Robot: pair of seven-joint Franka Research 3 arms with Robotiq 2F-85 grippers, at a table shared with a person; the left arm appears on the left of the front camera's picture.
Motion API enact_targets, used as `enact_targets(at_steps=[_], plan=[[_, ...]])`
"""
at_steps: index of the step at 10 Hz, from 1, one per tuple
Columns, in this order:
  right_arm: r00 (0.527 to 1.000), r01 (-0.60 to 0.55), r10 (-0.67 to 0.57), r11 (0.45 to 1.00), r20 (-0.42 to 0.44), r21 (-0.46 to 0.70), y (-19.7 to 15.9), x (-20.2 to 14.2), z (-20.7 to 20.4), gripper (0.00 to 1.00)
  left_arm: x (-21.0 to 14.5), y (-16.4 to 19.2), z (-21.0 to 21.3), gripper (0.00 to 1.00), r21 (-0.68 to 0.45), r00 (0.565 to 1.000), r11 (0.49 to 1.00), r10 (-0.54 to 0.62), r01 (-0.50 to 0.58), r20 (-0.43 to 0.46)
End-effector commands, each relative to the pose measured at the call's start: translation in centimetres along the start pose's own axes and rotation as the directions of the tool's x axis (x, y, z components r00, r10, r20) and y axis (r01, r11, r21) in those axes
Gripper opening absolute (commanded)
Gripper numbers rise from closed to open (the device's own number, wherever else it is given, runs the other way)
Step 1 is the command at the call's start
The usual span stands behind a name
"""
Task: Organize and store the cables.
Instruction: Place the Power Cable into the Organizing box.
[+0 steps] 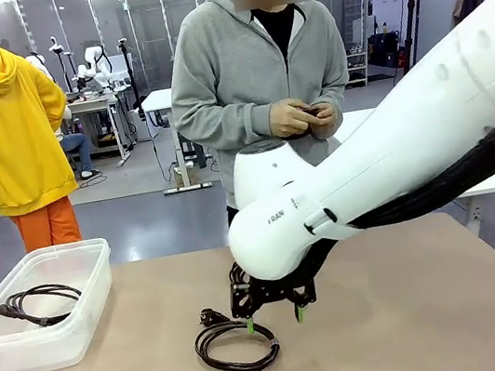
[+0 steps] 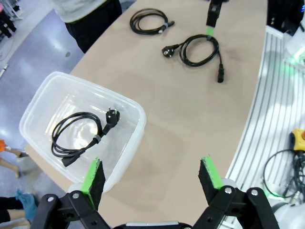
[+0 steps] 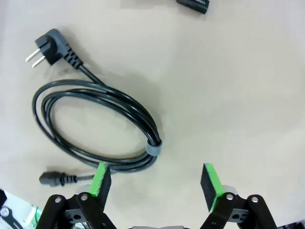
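Left tool: Our left tool (image 2: 151, 177) was wide open and had nothing in it. It hung high over the desk (image 2: 190, 124), next to the clear box (image 2: 138, 110).
Right tool: Our right tool (image 3: 156, 179) was open too, and empty. It sat low over the near cable (image 3: 95, 124), with one green pad (image 3: 101, 177) just beside the loop. We could not tell if the pad touched it.
Where the cables were: The near cable lay coiled on the desk. The boxed cable (image 2: 78, 136) lay inside the clear box. The far cable (image 2: 150, 21) lay on the desk close to the person.
How it would feel: We thought the near cable was light, soft and bendy, and not easy to break. Its smooth skin might slip. Its two loose ends would likely dangle and swing.
Where to hold: We would pinch all the strands together near the grey band (image 3: 153, 148), not at the plug (image 3: 47, 47).
Hard to see: A black plug end (image 3: 193, 4) was cut off at the top edge, so we could not tell which cable it belonged to. The big white arm (image 1: 393, 153) hid part of the desk. The person's hands (image 1: 298, 119) held something small that we could not make out.
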State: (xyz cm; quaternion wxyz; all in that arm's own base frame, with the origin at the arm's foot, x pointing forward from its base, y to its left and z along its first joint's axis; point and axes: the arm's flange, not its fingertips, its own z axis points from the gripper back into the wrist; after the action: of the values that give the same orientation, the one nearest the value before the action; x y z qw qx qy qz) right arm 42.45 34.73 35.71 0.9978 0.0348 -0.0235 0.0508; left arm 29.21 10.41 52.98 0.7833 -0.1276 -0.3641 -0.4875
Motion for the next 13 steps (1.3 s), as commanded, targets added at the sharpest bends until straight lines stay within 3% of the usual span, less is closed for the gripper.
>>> enact_targets(at_steps=[1, 3, 5, 7, 10, 11, 12, 13], plan=[[0.985, -0.159, 0.152, 0.984, 0.085, 0.075, -4.7, -2.2, 3.0, 1.00, 0.0, -0.1, 0.0, 1.00, 0.001, 1.000, 1.000, 0.014, -0.014, 0.000], [0.943, -0.326, 0.304, 0.924, 0.135, 0.199, -11.2, -4.1, 6.9, 1.00, 0.0, -0.1, 0.0, 1.00, 0.001, 1.000, 1.000, 0.014, -0.014, 0.000], [0.893, -0.427, 0.371, 0.877, 0.255, 0.219, -17.6, -6.6, 9.7, 1.00, 0.0, -0.1, 0.0, 1.00, 0.001, 1.000, 1.000, 0.014, -0.014, 0.000], [0.833, -0.523, 0.456, 0.834, 0.312, 0.178, -22.6, -9.5, 11.1, 1.00, 0.0, -0.1, 0.0, 1.00, 0.001, 1.000, 1.000, 0.014, -0.014, 0.000], [0.754, -0.578, 0.503, 0.814, 0.423, 0.062, -27.0, -14.2, 12.7, 1.00, 0.0, -0.1, 0.0, 1.00, 0.001, 1.000, 1.000, 0.014, -0.014, 0.000], [0.747, -0.575, 0.486, 0.814, 0.454, 0.074, -28.2, -15.4, 13.1, 1.00, 0.0, -0.1, 0.0, 1.00, 0.001, 1.000, 1.000, 0.014, -0.014, 0.000], [0.773, -0.544, 0.441, 0.830, 0.456, 0.119, -28.3, -14.9, 12.7, 1.00, 0.0, -0.1, 0.0, 1.00, 0.001, 1.000, 1.000, 0.014, -0.014, 0.000], [0.770, -0.554, 0.476, 0.829, 0.425, 0.076, -27.1, -9.3, 16.7, 1.00, 0.0, -0.1, 0.0, 1.00, 0.001, 1.000, 1.000, 0.014, -0.014, 0.000]])
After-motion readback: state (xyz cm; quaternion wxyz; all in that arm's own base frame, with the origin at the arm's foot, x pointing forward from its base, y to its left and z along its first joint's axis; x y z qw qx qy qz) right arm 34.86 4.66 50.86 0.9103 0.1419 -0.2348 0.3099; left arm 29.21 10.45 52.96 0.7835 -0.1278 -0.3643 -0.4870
